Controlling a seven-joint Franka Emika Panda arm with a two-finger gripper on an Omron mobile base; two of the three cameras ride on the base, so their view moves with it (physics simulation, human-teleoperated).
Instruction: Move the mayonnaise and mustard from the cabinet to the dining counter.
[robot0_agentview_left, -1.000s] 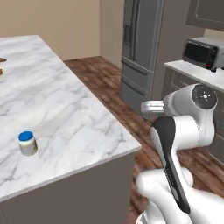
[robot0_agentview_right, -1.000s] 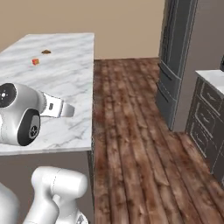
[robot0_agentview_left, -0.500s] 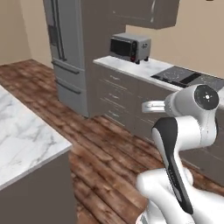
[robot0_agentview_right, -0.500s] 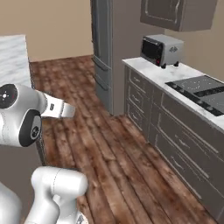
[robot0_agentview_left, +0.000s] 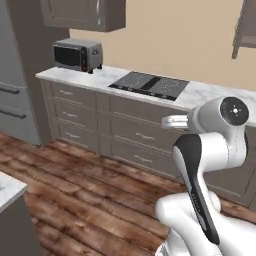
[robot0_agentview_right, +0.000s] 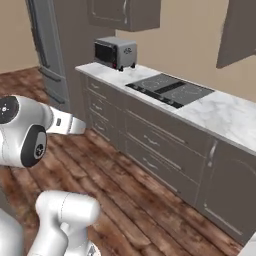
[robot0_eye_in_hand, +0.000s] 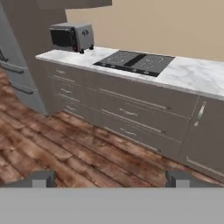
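Facing a marble worktop (robot0_eye_in_hand: 192, 76) with a black cooktop (robot0_eye_in_hand: 135, 62) and a toaster oven (robot0_eye_in_hand: 71, 36), the gripper (robot0_eye_in_hand: 109, 178) hangs released and empty, its fingertips (robot0_eye_in_hand: 41, 178) wide apart over open wood floor (robot0_eye_in_hand: 65, 148). Closed grey drawers (robot0_eye_in_hand: 131, 113) hide any contents. An upper cabinet (robot0_agentview_left: 85, 12) is cut off at the top edge; another cabinet (robot0_agentview_left: 246, 30) is cropped at right. A dining counter (robot0_agentview_left: 7, 187) corner shows at lower left.

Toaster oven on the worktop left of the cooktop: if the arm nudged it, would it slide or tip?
The toaster oven looks wide, low and boxy, so it would probably slide rather than tip. It sits flat on smooth marble worktop, which likely offers little grip. Its metal-looking body suggests it is fairly heavy and rigid.
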